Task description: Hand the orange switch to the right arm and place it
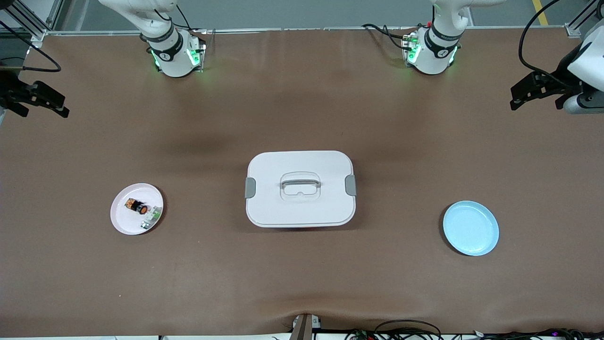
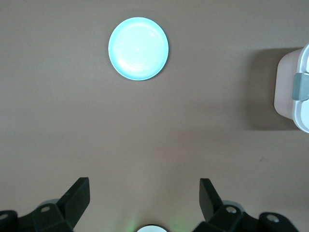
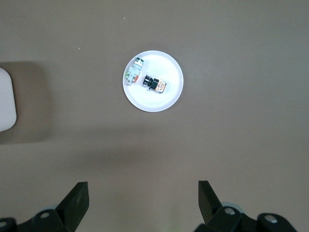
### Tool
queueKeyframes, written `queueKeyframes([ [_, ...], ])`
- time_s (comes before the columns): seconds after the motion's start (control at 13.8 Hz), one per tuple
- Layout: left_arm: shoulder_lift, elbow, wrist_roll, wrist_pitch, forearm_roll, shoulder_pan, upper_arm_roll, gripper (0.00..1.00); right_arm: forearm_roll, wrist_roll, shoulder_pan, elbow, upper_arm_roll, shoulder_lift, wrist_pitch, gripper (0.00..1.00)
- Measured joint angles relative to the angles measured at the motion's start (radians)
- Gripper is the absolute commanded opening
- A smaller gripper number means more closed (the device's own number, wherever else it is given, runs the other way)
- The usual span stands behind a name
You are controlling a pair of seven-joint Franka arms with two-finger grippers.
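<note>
The orange switch [image 1: 136, 206] [image 3: 154, 83], a tiny black cylinder with an orange cap, lies on a pale pink plate [image 1: 121, 219] [image 3: 166, 99] toward the right arm's end of the table. My right gripper [image 1: 54, 104] [image 3: 143, 189] hangs open and empty high over that end, well apart from the plate. At the left arm's end my left gripper [image 1: 521, 94] [image 2: 144, 186] hangs high over the table, also open with nothing between its fingers.
A small white-and-green part [image 1: 150, 220] [image 3: 132, 72] lies beside the switch on the same plate. A white lidded box [image 1: 300, 189] [image 2: 289, 89] with a handle stands mid-table. A light blue plate [image 1: 470, 228] [image 2: 138, 48] sits toward the left arm's end.
</note>
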Motion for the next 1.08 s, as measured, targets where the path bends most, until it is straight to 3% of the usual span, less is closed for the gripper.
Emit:
queueKeyframes([
  [0.29, 0.0, 0.017, 0.001, 0.0, 0.0, 0.0, 0.0, 1.0, 0.0, 0.0, 0.019, 0.063, -0.024, 0.029, -0.032, 1.0],
  [0.72, 0.0, 0.03, 0.001, 0.0, 0.0, 0.0, 0.0, 1.0, 0.0, 0.0, 0.072, 0.217, -0.089, 0.173, -0.089, 1.0],
  [1.08, 0.0, 0.03, 0.001, 0.0, 0.0, 0.0, 0.0, 1.0, 0.0, 0.0, 0.11, 0.242, -0.129, 0.196, -0.096, 1.0],
])
